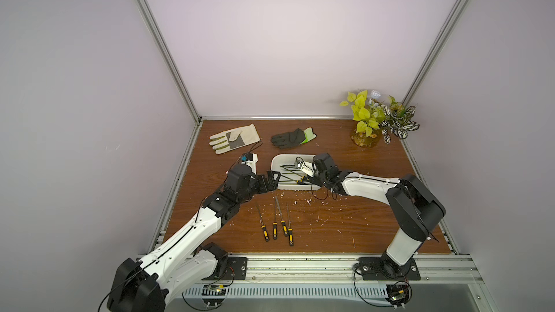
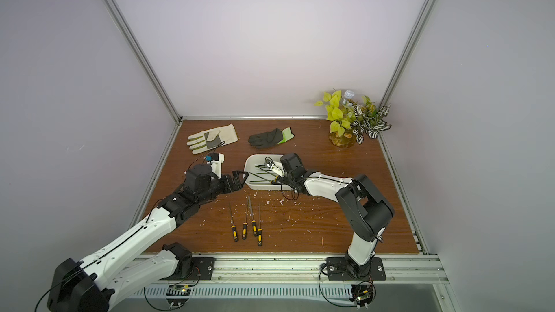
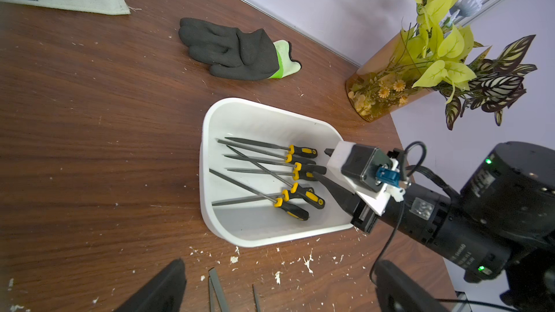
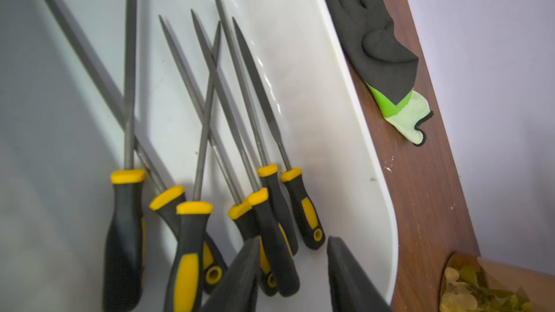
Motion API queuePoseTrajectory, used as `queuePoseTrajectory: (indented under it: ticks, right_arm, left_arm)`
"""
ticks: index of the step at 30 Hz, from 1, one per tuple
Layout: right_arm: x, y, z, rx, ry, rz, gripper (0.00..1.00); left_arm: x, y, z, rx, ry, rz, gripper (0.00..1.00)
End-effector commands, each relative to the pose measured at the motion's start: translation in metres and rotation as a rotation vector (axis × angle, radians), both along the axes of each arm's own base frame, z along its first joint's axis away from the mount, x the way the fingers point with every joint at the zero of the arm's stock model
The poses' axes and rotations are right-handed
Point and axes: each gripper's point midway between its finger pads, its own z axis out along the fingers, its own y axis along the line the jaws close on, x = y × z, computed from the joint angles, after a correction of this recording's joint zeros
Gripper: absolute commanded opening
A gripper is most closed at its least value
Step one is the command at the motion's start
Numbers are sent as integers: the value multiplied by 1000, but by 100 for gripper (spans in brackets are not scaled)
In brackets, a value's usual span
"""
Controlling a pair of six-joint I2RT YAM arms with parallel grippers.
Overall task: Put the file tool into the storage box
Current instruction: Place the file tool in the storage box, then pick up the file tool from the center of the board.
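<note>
The white storage box (image 1: 277, 165) sits in the middle of the brown table (image 1: 360, 220). Several files (image 4: 228, 109) with black and yellow handles lie inside it, and some cross each other. The right gripper (image 4: 294, 277) hangs low over the right end of the box and hides that end from above. Its fingers are partly open and pinch nothing. One handle lies loose between them. On the table, nearer than the box, lie four more files (image 1: 274, 231) side by side. The left gripper (image 1: 277, 180) is just beside the box's left side, wide open and empty. A white glove (image 1: 234, 142) and a black glove (image 1: 291, 138) lie far back. A plant (image 1: 372, 121) stands in the far right corner. White crumbs (image 1: 306, 202) dot the table.
</note>
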Motion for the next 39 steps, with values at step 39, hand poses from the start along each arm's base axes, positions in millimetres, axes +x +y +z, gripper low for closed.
queuePoseTrajectory:
  ticks: [39]
  right_arm:
    - [-249,66,0,725,658,-472,46]
  left_arm:
    - [-36,24,-85,-18,230,105,100]
